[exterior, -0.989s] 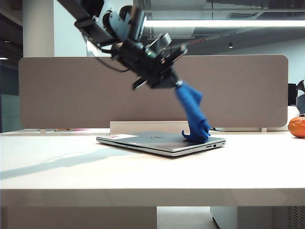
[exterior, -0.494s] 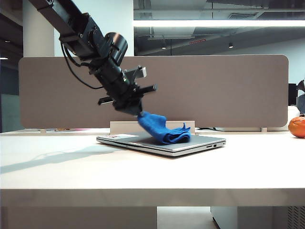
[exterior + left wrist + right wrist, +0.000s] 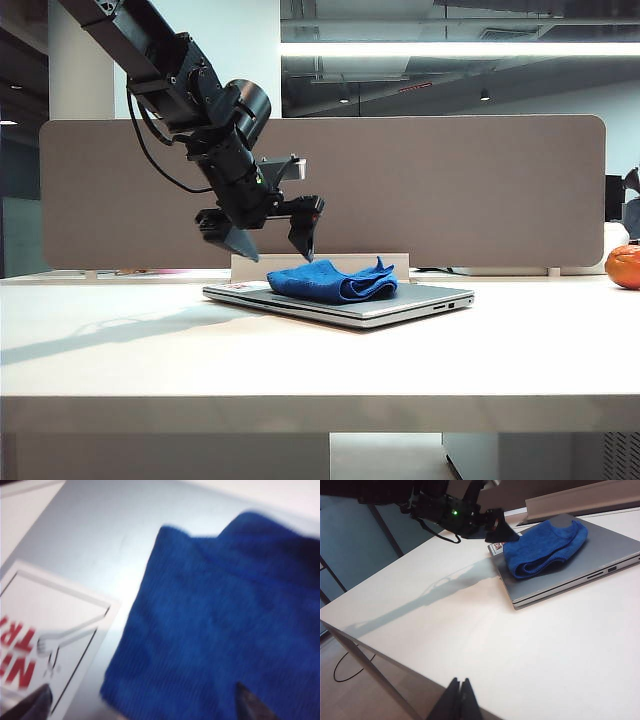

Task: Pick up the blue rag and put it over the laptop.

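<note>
A: While the laptop (image 3: 345, 300) lay closed on the white table (image 3: 300, 370), where was the blue rag (image 3: 335, 281) seen?

B: Bunched on its lid. The left gripper (image 3: 272, 239) was spread just above the rag's edge, nothing held.

A: And the right gripper (image 3: 458, 696)?

B: Pressed together, well apart from the laptop.

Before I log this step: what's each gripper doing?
Left gripper: open, empty, above the blue rag on the laptop.
Right gripper: shut, empty.

One blue rag (image 3: 335, 281), one laptop (image 3: 400, 302), two claws: left (image 3: 274, 241), right (image 3: 460, 694).
</note>
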